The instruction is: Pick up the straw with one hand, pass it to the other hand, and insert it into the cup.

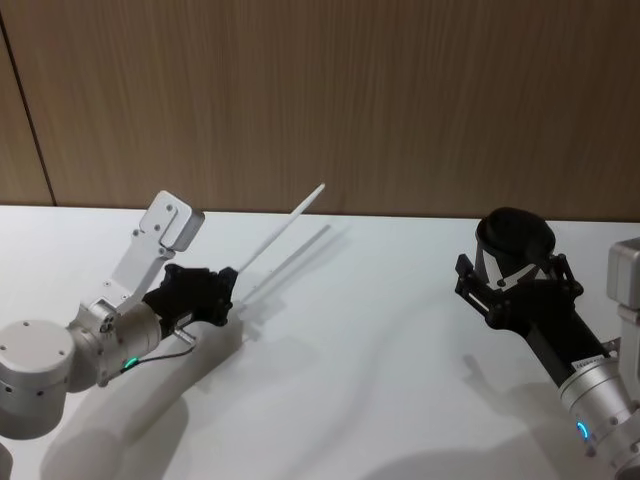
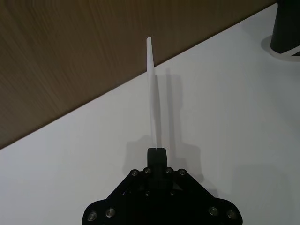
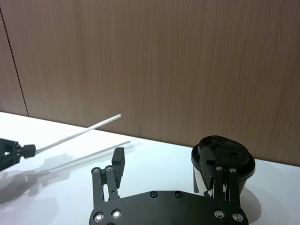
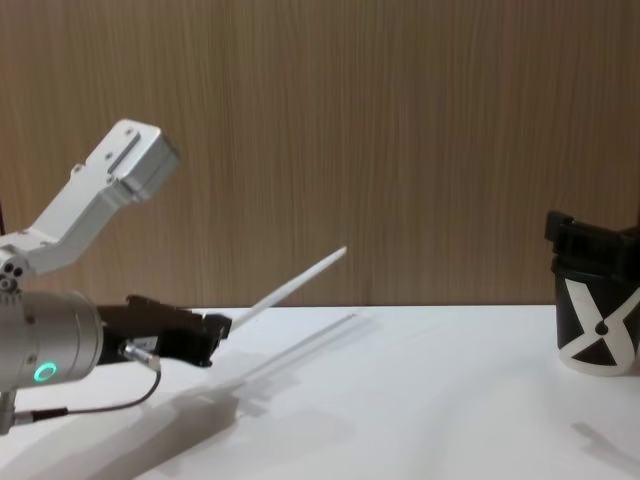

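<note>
Nearest you, the left claw (image 1: 230,275) sits low over the left side of the white surface (image 1: 380,340). Its jaws are closed hard on the lower end of the straw (image 1: 283,229). The straw is clear of the surface along its whole length. It slants up and away from the claw toward the wooden wall (image 1: 350,100), casting its shadow on the surface below.

On the right side, the right claw (image 3: 168,161) is spread wide and holds nothing. One finger shows in front of the cup (image 4: 597,335), which stands upright on the surface. You cannot tell from these views whether that finger touches the cup wall.

Status:
- **Pickup:** done, judging from how the straw is held.
- **Handover:** not yet done. The two claws are well apart, and the free end of the straw is nowhere near the right claw.
- **Insertion:** not yet done. The cup's mouth carries no straw.

Before the pass, you will likely need to bring the right claw away from the cup and toward the straw's free end.
</note>
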Motion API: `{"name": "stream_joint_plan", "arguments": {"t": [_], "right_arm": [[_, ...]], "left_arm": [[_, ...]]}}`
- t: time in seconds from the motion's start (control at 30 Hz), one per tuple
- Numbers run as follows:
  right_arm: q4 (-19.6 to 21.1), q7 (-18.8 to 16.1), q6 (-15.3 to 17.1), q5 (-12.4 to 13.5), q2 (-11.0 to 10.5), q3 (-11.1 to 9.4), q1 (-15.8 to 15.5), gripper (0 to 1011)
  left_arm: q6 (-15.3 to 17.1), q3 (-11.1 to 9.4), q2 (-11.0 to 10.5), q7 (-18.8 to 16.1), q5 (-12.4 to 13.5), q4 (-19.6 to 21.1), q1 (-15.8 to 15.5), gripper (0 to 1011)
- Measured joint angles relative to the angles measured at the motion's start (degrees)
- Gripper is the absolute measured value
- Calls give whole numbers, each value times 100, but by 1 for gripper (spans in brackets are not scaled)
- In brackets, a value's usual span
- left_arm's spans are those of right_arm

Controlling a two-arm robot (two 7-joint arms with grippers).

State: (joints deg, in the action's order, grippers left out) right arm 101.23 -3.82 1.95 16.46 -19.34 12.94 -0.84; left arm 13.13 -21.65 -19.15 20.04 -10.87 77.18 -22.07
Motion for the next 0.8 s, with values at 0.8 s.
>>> {"name": "stream_joint_plan", "arguments": {"t": [0.8], "right_arm": [[0, 0, 0, 0, 0, 0, 0, 1001]], "left_arm": [[-1949, -62, -256, 744, 58, 348, -216, 0]]}}
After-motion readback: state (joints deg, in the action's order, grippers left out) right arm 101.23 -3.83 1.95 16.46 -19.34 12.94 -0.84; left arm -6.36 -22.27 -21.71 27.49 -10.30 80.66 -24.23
